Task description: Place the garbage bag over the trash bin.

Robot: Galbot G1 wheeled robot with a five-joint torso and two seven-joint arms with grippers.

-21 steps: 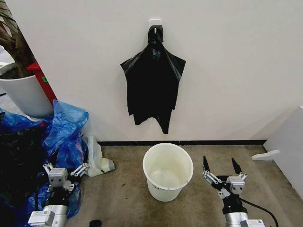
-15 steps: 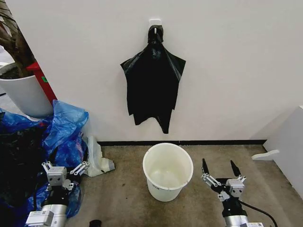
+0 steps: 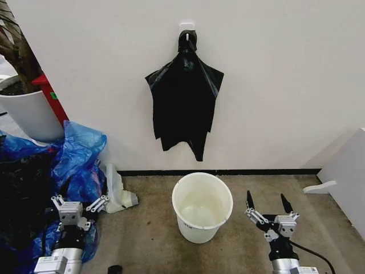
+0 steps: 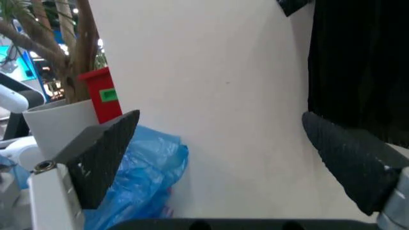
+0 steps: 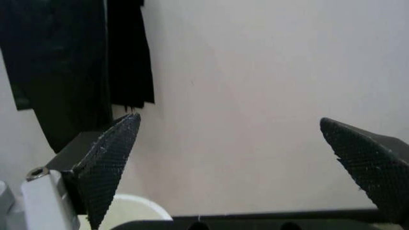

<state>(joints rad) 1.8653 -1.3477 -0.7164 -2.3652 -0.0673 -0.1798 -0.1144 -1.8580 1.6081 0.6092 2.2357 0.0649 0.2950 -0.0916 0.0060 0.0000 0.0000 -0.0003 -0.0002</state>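
The garbage bag (image 3: pixel 185 97) is glossy black and hangs from a white hook on the wall, straight above the trash bin (image 3: pixel 202 206), a cream-white bucket standing empty on the floor. The bag's black plastic also shows in the left wrist view (image 4: pixel 361 67) and in the right wrist view (image 5: pixel 70 62), where the bin's rim (image 5: pixel 137 215) peeks in. My left gripper (image 3: pixel 76 202) is low at the bin's left, open and empty. Open and empty too, my right gripper (image 3: pixel 267 203) is low at the bin's right. Both point up toward the wall.
Blue plastic bags (image 3: pixel 77 154) and dark bags pile at the left, beside a white planter pot (image 3: pixel 31 114) with a plant and a red box (image 3: pixel 51 97). A white panel (image 3: pixel 345 177) stands at the right. Bare floor surrounds the bin.
Both grippers dipped slightly and came back up; the right one now sits a little farther right. The bag and bin have not moved.
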